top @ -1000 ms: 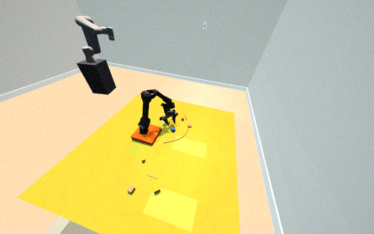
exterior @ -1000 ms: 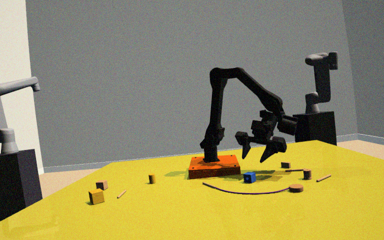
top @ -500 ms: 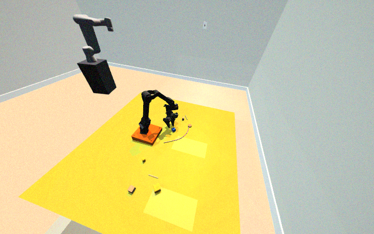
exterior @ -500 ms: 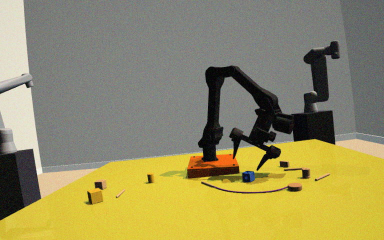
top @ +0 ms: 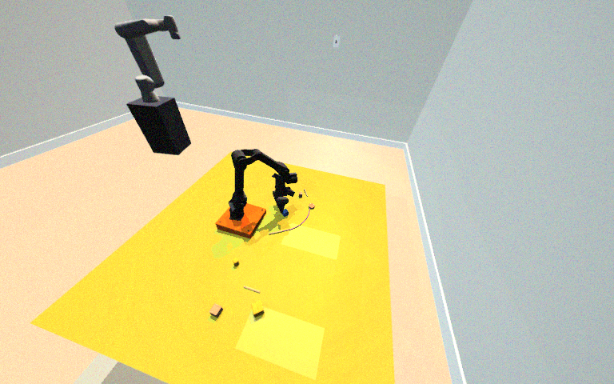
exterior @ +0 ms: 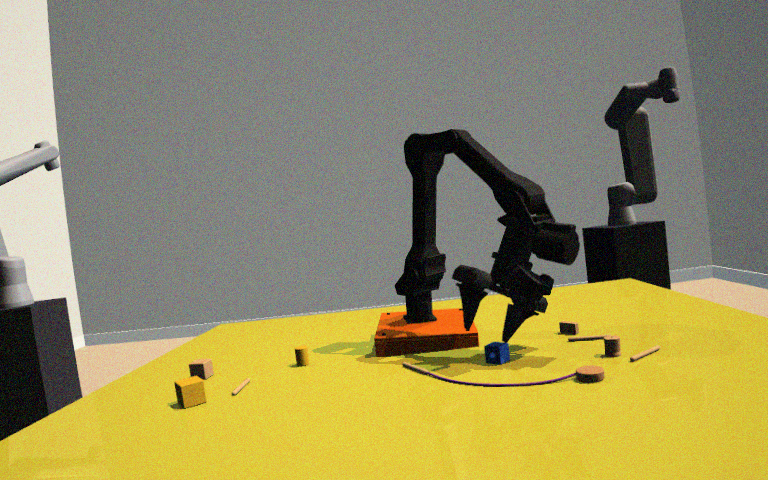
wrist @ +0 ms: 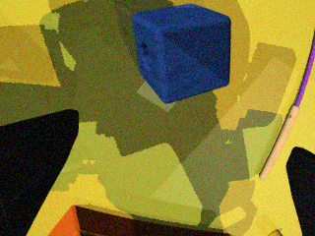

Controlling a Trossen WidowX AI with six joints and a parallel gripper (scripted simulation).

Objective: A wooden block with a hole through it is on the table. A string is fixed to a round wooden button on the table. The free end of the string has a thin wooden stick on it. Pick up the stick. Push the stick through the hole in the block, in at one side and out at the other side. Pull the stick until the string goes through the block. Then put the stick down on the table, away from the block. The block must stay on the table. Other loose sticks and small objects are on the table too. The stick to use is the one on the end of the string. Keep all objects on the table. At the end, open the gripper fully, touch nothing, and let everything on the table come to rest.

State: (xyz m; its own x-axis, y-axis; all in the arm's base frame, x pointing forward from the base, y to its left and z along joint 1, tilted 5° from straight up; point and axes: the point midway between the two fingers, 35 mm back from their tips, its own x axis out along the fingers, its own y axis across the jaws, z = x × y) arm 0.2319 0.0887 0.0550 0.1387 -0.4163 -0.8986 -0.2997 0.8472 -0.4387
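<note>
The blue block [top: 285, 212] [exterior: 497, 352] [wrist: 182, 54] stands on the table; a dark hole shows in its left face in the wrist view. My gripper [exterior: 486, 335] [wrist: 189, 141] is wide open and empty, low over the table. One fingertip is just above or behind the block in the exterior view; whether they touch is unclear. The string's stick [top: 273, 234] [exterior: 415, 368] [wrist: 280, 143] lies on the table near the right finger in the wrist view. The purple string [top: 292, 229] [exterior: 498, 385] [wrist: 306, 74] curves outside the block to the round button [top: 311, 206] [exterior: 590, 374].
The orange base [top: 240, 220] [exterior: 427, 341] is close behind the gripper. A brown cylinder [exterior: 612, 345], a small dark block [exterior: 568, 327] and loose sticks lie beyond the button. A yellow cube [top: 257, 309] [exterior: 190, 391], pinkish block [top: 216, 310] [exterior: 201, 369], yellow cylinder [top: 236, 262] [exterior: 301, 356] and loose stick [top: 251, 289] [exterior: 240, 387] are farther off.
</note>
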